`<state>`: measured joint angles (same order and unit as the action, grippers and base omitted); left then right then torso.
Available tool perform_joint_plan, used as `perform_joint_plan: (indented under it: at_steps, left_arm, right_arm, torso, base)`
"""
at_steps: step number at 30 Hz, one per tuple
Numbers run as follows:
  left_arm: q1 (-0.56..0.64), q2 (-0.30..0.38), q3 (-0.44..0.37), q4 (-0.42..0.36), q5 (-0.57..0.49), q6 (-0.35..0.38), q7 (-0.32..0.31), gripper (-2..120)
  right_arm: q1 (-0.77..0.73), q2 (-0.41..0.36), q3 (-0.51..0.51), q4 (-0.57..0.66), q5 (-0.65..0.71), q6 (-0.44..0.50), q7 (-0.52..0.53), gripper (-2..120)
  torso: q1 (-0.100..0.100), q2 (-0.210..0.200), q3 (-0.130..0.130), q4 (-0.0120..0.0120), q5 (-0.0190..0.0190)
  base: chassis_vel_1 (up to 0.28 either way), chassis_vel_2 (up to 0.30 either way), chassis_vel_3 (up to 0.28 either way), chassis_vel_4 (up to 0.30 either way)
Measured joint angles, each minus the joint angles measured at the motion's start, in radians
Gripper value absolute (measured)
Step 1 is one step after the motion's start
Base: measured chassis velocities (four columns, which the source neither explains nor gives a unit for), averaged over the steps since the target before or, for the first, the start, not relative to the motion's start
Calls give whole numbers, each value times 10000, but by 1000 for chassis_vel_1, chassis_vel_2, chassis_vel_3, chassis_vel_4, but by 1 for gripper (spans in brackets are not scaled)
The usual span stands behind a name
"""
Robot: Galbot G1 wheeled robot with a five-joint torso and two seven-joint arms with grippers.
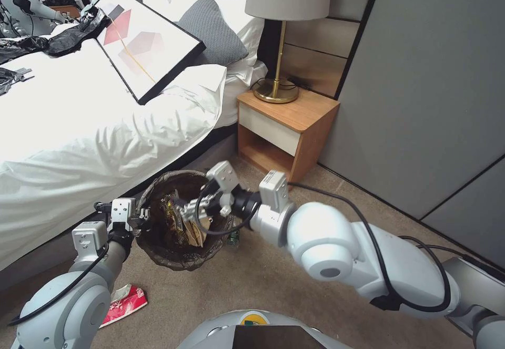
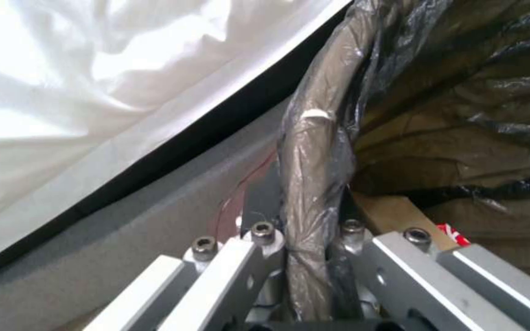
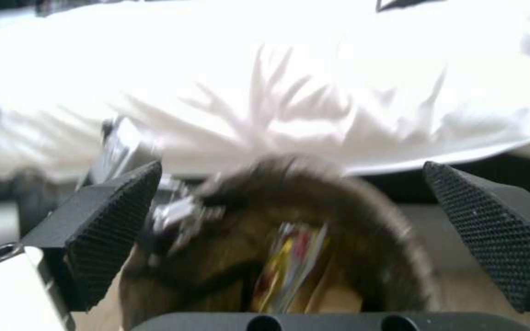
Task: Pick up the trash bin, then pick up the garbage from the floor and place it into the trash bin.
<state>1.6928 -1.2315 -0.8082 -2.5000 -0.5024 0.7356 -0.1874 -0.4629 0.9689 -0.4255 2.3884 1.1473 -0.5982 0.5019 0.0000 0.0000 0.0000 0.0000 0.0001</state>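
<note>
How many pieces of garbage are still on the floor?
2: a red-and-white packet on the floor by the left arm, and a small bottle beside the trash bin. More may be hidden behind the arms.

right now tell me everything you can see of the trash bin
The trash bin is a small round bucket lined with a dark, see-through bag folded over its rim. It sits tilted beside the bed, above the carpet. The left claw is shut on its rim; the right claw hangs open over its mouth. Yellow wrappers and brown paper lie inside.
</note>
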Motion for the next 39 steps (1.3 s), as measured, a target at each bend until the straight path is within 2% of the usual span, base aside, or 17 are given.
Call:
perform_joint_plan:
  at_steps: [3, 4, 6, 12, 13, 15, 17, 19, 20, 22, 23, 25, 26, 29, 35, 38, 39]
  left_arm:
    - [-38, -15, -61, 0, -23, 0, 3, 2]
    - [-38, -15, -61, 0, -23, 0, 3, 2]
    - [-3, -17, -127, 0, -70, 0, 4, 2]
    - [120, 91, -332, 0, -196, -3, -8, 2]
    - [120, 91, -332, 0, -196, -3, -8, 2]
    - [141, 91, -366, 0, -190, -10, -17, 2]
    - [152, 89, -374, 0, -188, -12, -19, 2]
    - [200, 111, -402, 0, -186, -16, -15, 2]
    - [200, 111, -402, 0, -186, -16, -15, 2]
    - [210, 153, -438, 0, -191, -21, -9, 2]
    - [210, 153, -438, 0, -191, -21, -9, 2]
    - [214, 190, -445, 0, -191, -33, -9, 2]
    - [214, 190, -445, 0, -191, -33, -9, 2]
    - [303, 240, -456, 0, -194, -37, -8, 2]
    - [374, 229, -426, 0, -192, -42, -8, 2]
    - [400, 239, -409, 0, -164, -51, -9, 2]
    - [400, 239, -409, 0, -164, -51, -9, 2]
  right_arm:
    - [-379, -262, 985, -158, -425, 567, -371, 100]
    - [-379, -262, 985, -158, -425, 567, -371, 100]
    - [-827, -424, 1532, -413, -1126, 1063, -568, 100]
    - [-1984, -542, 2980, -569, -1776, 1309, -971, 100]
    - [-1984, -542, 2980, -569, -1776, 1309, -971, 100]
    - [-2803, -559, 3761, -553, -2330, 1496, -1247, 100]
    - [-3219, -568, 4094, -522, -2511, 1550, -1330, 100]
    - [-4558, -655, 5178, -312, -3190, 1675, -1593, 100]
    - [-4558, -655, 5178, -312, -3190, 1675, -1593, 100]
    - [-5564, -662, 6119, -152, -4001, 1945, -1770, 100]
    - [-5564, -662, 6119, -152, -4001, 1945, -1770, 100]
    - [-6592, -453, 7025, -101, -4913, 2317, -2053, 100]
    - [-6592, -453, 7025, -101, -4913, 2317, -2053, 100]
    - [-7994, -186, 8017, 83, -5566, 2587, -2343, 100]
    - [-9562, 346, 8874, 439, -6610, 3141, -2510, 100]
    - [-11036, 1382, 9341, 704, -7913, 3978, -2652, 100]
    - [-11036, 1382, 9341, 704, -7913, 3978, -2652, 100]
  torso:
    - [0, 0, 0, -1, 0]
    - [0, 0, 0, -1, 0]
    - [0, 0, 0, 0, 0]
    - [0, 0, 0, 0, 1]
    - [0, 0, 0, 0, 1]
    - [0, 0, 0, 4, -1]
    - [0, 0, 0, 3, 0]
    - [0, 0, 0, -4, 2]
    - [0, 0, 0, -4, 2]
    - [0, 0, -1, -4, 1]
    - [0, 0, -1, -4, 1]
    - [0, 0, -1, 3, 0]
    - [0, 0, -1, 3, 0]
    - [0, 0, -1, 0, 1]
    - [0, 0, -1, 2, 0]
    - [-1, 1, -1, -2, -2]
    - [-1, 1, -1, -2, -2]
  base:
    - [0, 0, 0, 0]
    - [0, 0, 0, 0]
    - [0, 0, 0, 0]
    - [0, 0, 0, 0]
    - [0, 0, 0, 0]
    - [0, 0, 0, 0]
    - [0, 0, 0, 0]
    - [0, 0, 0, 0]
    - [0, 0, 0, 0]
    - [0, 0, 0, 0]
    - [0, 0, 0, 0]
    - [0, 0, 0, 0]
    - [0, 0, 0, 0]
    - [0, 0, 0, 0]
    - [0, 0, 0, 0]
    - [0, 0, 0, 0]
    - [0, 0, 0, 0]
